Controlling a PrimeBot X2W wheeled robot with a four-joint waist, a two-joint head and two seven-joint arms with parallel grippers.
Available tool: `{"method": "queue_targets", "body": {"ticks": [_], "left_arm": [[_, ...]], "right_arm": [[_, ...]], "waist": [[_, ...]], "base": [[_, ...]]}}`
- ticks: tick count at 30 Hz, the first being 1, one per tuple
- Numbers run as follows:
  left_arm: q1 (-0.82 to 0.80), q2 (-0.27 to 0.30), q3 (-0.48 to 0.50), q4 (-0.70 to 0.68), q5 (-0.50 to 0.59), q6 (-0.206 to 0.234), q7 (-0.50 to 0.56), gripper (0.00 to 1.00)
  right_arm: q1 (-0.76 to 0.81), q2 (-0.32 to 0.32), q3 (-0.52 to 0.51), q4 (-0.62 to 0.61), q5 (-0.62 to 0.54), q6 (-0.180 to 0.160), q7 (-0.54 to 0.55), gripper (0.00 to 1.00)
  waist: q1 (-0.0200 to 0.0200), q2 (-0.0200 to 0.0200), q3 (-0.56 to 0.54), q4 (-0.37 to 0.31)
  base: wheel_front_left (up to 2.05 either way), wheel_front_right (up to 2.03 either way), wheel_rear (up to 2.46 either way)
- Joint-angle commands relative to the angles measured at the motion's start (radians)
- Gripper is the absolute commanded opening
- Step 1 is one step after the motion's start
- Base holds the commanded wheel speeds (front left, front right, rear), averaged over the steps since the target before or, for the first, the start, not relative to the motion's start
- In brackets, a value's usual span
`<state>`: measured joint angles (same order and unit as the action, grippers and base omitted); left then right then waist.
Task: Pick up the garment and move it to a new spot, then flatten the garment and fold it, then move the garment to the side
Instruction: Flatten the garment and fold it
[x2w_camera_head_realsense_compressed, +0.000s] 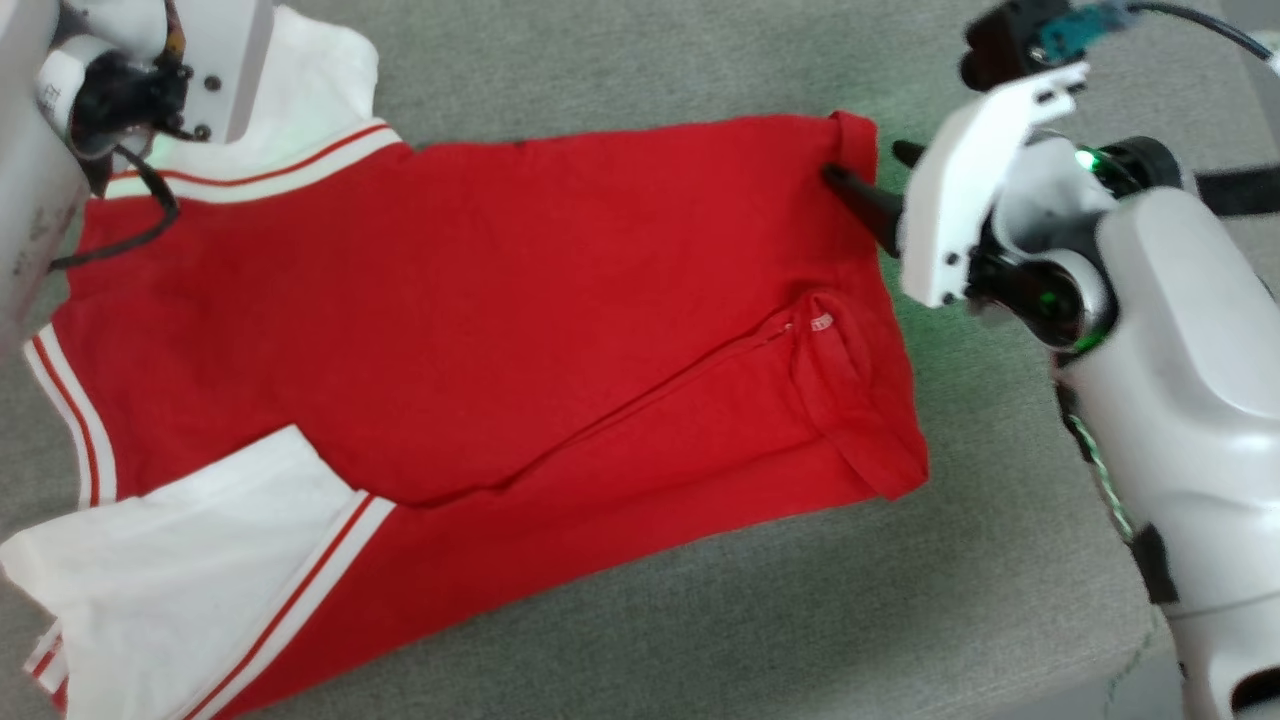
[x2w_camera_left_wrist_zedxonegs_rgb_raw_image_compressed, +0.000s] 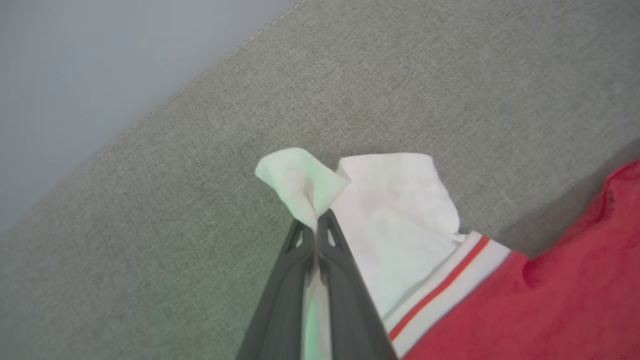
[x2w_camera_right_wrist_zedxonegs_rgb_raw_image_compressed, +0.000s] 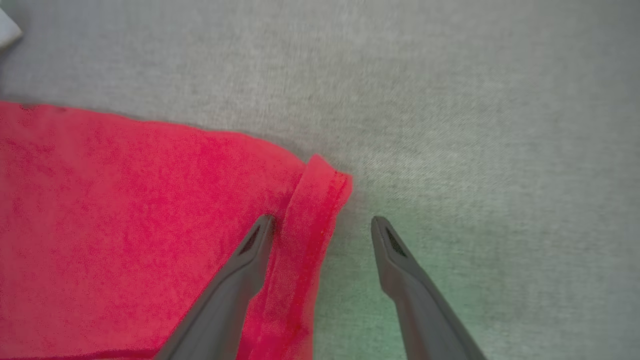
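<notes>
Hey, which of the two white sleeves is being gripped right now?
The far sleeve, at the head view's top left: the left gripper is shut on its cuff corner. The near sleeve lies flat at lower left, untouched.

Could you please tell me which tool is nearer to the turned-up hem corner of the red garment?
Right. The right tool stands open astride the hem corner. The left tool is shut on the white sleeve at the opposite end of the garment.

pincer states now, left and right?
Left pincer: shut on the garment, pinching its white sleeve.
Right pincer: open, straddling the red hem corner, gripping nothing.
</notes>
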<state>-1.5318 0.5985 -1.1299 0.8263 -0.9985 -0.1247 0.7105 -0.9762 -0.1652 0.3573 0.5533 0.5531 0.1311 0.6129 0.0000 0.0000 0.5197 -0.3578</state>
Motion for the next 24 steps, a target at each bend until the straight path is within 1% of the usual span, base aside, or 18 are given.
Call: {"method": "queue_targets", "body": {"ticks": [1,5,10,11,12,13,14,19,24], "left_arm": [[-0.010,-0.004,-0.003,0.003,-0.003,-0.005,-0.007,0.00],[-0.027,-0.015,-0.010,0.009,-0.005,-0.005,-0.013,0.00],[-0.032,-0.030,-0.016,0.024,-0.016,-0.007,-0.026,0.00],[-0.033,-0.035,-0.017,0.027,-0.016,-0.007,-0.029,0.00],[-0.033,-0.039,-0.020,0.031,-0.018,-0.007,-0.032,0.00],[-0.032,-0.044,-0.022,0.033,-0.021,-0.007,-0.035,0.00],[-0.030,-0.046,-0.025,0.036,-0.025,-0.007,-0.038,0.00],[-0.032,-0.048,-0.032,0.051,-0.040,-0.006,-0.054,0.00],[-0.040,-0.057,-0.027,0.066,-0.054,-0.006,-0.096,0.00]], "right_arm": [[-0.015,0.016,0.004,0.022,0.002,-0.001,0.019,1.00],[-0.092,0.045,0.011,0.131,-0.001,-0.001,0.086,1.00],[-0.163,0.071,0.014,0.256,-0.027,-0.001,0.123,1.00],[-0.174,0.073,0.016,0.278,-0.031,-0.001,0.129,0.91],[-0.188,0.075,0.017,0.297,-0.035,-0.001,0.131,0.45],[-0.201,0.078,0.021,0.312,-0.039,-0.001,0.135,0.12],[-0.214,0.079,0.026,0.324,-0.042,-0.001,0.135,0.00],[-0.259,0.076,0.047,0.364,-0.041,-0.001,0.127,0.00],[-0.276,0.062,0.058,0.368,-0.016,-0.001,0.072,0.00]], "waist": [[0.0000,0.0000,0.010,0.009],[0.0000,0.0000,0.023,0.020],[0.0000,0.0000,0.031,0.033],[0.0000,0.0000,0.031,0.035],[0.0000,0.0000,0.030,0.038],[0.0000,0.0000,0.030,0.041],[0.0000,0.0000,0.028,0.044],[0.0000,0.0000,0.017,0.055],[0.0000,0.0000,-0.002,0.071]], "base": [[0.00,0.00,0.00],[0.00,0.00,0.00],[0.00,0.00,0.00],[0.00,0.00,0.00],[0.00,0.00,0.00],[0.00,0.00,0.00],[0.00,0.00,0.00],[0.00,0.00,0.00],[0.00,0.00,0.00]]}}
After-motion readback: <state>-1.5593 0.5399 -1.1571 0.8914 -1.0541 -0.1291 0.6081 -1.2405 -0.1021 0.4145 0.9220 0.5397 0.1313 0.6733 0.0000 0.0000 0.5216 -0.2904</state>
